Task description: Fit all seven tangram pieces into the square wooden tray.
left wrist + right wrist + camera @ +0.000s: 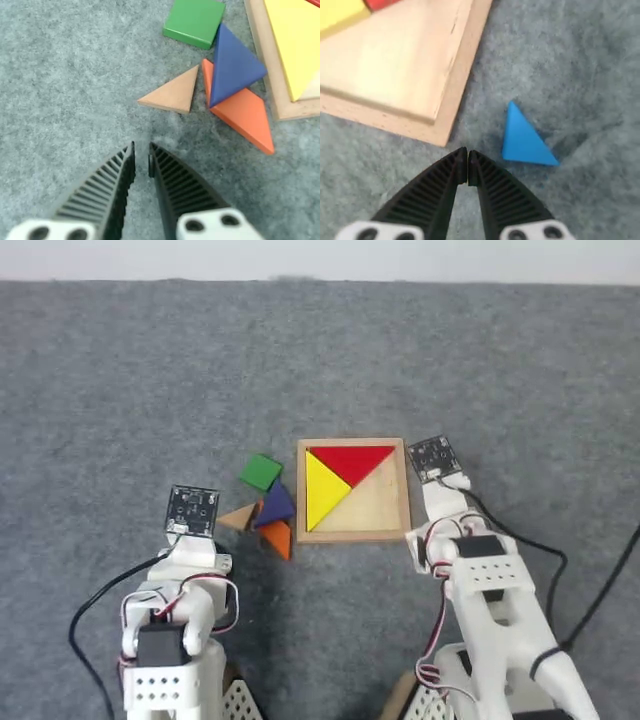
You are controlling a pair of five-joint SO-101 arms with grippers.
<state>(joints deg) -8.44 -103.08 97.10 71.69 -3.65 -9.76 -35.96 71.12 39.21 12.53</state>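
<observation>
Two pieces in tray: red triangle, yellow triangle. Left gripper slightly apart near tan triangle; right gripper pressed together beside light-blue triangle.

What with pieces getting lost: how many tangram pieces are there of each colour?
Red piece: 1
Yellow piece: 1
Green piece: 1
Dark blue piece: 1
Orange piece: 1
Tan piece: 1
Light blue piece: 1
Total: 7

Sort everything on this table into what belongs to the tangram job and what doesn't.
Belongs to the job:
wooden tray
red triangle and yellow triangle, both in the tray
green square, dark blue triangle, orange piece and tan triangle, all beside the tray
light blue triangle, off the tray's corner

Not part of it:
grey mat
</observation>
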